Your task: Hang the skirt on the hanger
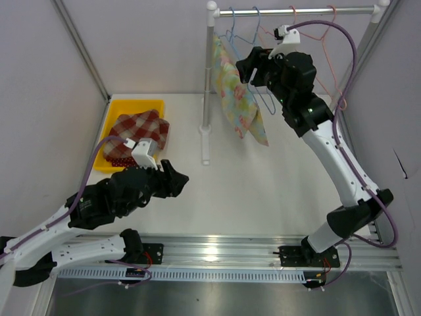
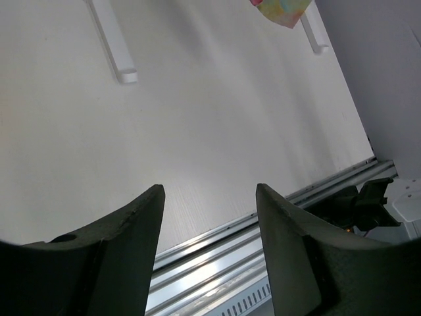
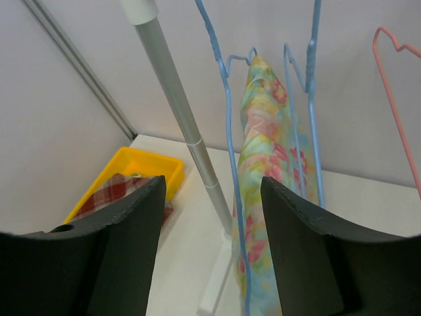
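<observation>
A floral skirt (image 1: 238, 99) hangs on a blue hanger (image 1: 231, 33) from the rack's top rail (image 1: 296, 11); it also shows in the right wrist view (image 3: 266, 171) between blue hanger wires (image 3: 227, 131). My right gripper (image 1: 245, 68) is open and empty, raised just right of the hanging skirt. My left gripper (image 1: 176, 179) is open and empty, well above the table, left of centre. A corner of the skirt (image 2: 281, 10) shows at the top of the left wrist view.
A yellow bin (image 1: 118, 112) at the back left holds a red plaid cloth (image 1: 137, 131). The rack's upright pole (image 1: 209, 79) stands on white feet (image 1: 205, 148). Pink and orange empty hangers (image 1: 329, 39) hang to the right. A metal rail (image 1: 217, 253) runs along the table's near edge.
</observation>
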Controlling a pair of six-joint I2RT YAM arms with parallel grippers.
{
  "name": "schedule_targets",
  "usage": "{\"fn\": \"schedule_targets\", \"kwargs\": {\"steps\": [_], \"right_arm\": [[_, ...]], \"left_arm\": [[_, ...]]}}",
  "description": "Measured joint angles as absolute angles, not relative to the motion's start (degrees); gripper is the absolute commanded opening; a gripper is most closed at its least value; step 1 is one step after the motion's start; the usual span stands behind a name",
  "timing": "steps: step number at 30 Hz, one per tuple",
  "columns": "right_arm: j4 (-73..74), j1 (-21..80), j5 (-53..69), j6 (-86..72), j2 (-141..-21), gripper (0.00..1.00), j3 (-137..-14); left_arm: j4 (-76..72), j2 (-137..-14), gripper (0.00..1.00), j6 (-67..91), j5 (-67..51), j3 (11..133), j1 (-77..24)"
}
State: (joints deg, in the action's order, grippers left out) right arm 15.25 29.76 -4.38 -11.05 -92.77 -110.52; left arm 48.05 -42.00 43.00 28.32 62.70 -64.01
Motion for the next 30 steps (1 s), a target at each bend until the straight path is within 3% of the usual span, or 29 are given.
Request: {"fn": "schedule_targets", "kwargs": {"steps": [7,14,19,30], "right_arm": [[15.4,29.5,-3.5,-15.8,-79.2,0.69,-99.6],[16.4,29.4,-0.3,-21.3,-63.3,0.68,-85.8],[19.0,31.0,2.0,-24.5,-53.9,0.68,-74.9],[24.9,32.0,4.1,-26.5,-47.8,0.66,-63.4]], "left_arm": [[46.3,-45.2,0.65,39.0,27.9,64.6,-56.1],[41.3,-55.2,0.69,33.1,23.4,66.0,-33.5],[37.7,-66.9,0.70,29.9,23.4,66.2,-22.9],[35.2,-93.7,0.69,24.4,25.6,77.8,-16.1]]}}
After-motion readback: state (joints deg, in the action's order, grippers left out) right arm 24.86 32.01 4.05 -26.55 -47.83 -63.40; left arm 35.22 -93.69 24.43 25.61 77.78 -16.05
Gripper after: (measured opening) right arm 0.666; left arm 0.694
